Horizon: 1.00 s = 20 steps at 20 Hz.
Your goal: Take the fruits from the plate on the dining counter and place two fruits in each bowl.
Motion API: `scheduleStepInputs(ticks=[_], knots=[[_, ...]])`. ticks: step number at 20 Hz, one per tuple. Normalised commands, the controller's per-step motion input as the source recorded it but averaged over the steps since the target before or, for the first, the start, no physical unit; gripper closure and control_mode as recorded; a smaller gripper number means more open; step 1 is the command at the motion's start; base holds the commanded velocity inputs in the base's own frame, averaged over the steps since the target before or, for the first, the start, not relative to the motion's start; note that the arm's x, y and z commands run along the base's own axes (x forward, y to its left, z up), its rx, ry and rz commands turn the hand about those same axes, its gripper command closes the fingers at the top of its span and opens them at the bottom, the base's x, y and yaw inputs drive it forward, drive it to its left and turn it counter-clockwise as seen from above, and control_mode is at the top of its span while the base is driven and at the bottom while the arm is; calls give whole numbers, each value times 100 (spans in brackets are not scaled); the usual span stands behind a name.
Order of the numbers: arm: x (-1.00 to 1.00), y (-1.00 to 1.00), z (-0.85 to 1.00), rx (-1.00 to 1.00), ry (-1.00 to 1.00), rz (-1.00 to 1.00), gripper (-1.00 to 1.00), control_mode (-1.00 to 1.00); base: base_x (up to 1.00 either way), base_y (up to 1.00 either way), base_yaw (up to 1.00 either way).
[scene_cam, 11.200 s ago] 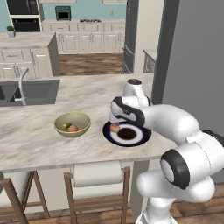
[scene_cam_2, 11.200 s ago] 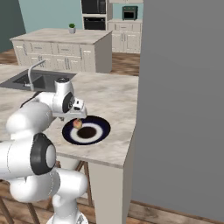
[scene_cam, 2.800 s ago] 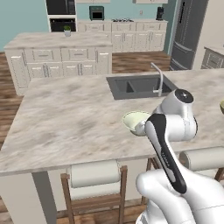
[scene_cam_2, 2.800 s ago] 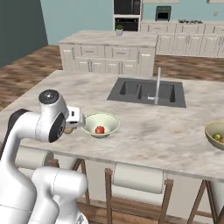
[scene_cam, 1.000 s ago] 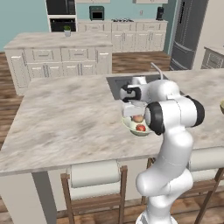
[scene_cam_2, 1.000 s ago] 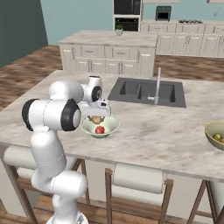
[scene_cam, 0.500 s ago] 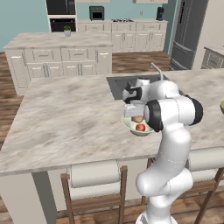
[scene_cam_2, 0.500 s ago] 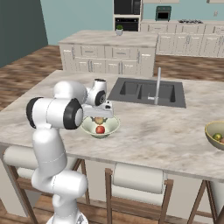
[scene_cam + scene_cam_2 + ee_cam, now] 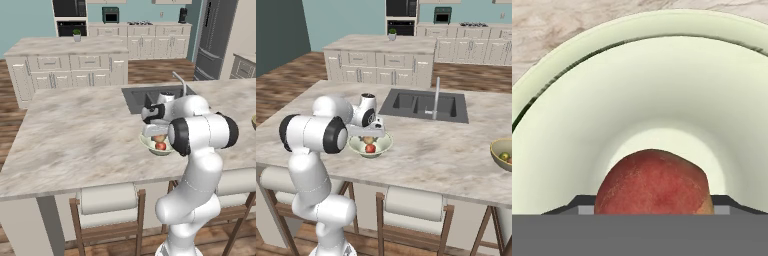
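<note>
Over the pale bowl (image 9: 370, 145) on the dining counter (image 9: 80, 135), gripper (image 9: 369, 134) pinching a reddish fruit (image 9: 654, 184), held low for release beside another fruit (image 9: 370, 148) inside.

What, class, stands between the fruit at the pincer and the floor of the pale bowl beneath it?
Nothing visible. The reddish fruit sits at the pincer above the pale bowl; another red fruit already lies inside, to one side.

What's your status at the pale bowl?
Claw low over pale whitish-green bowl, round reddish fruit between its fingers. Second red fruit already in bowl. Nothing in the way.
</note>
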Motion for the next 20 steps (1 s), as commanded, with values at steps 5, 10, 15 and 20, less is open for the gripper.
scheduleStepInputs(ticks=[5, 10, 15, 20], knots=[[12, 0, 5, -1, 2, 0, -100, -100, 0, 0, 0], [-12, 0, 41, -1, 2, 0, -100, -100, 0, 0, 0], [-76, -5, 61, 0, -4, 0, -100, -100, 0, 0, 0], [-100, -8, 30, 0, -5, 0, -100, -100, 0, 0, 0]])
